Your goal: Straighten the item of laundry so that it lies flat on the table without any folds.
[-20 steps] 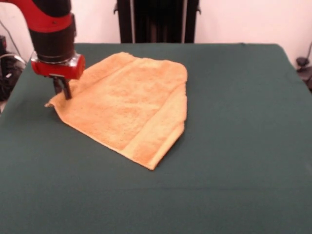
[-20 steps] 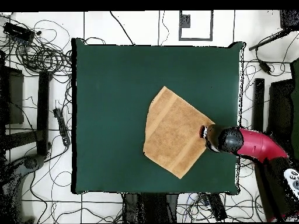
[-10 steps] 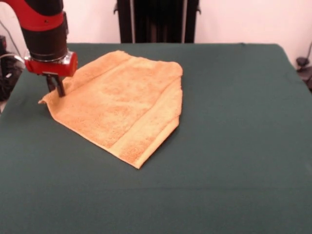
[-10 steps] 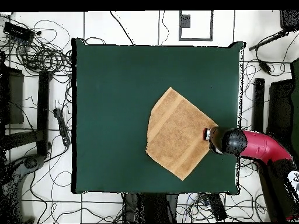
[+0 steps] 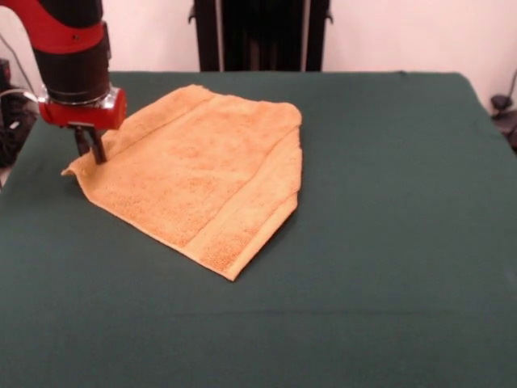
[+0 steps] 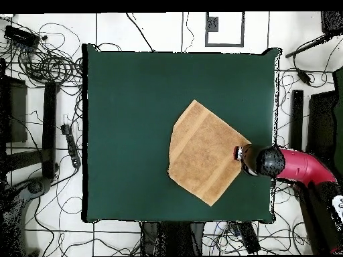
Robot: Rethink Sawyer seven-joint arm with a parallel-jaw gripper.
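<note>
The item of laundry is an orange-tan towel lying on the left half of the green table. Its right side is folded along a slanted line and a woven band runs beside that fold. My gripper stands at the towel's left corner, shut on that corner, which is lifted slightly off the cloth. In the overhead view the towel lies toward the table's right edge, with the gripper at its right corner.
A black stand rises behind the table's far edge. Cables and dark equipment lie on the floor round the table. The towel's gripped corner is near the table's edge.
The gripper has pulled the towel's corner outward toward the table edge, and the whole towel slid with it. In the last half second there is almost no movement.
</note>
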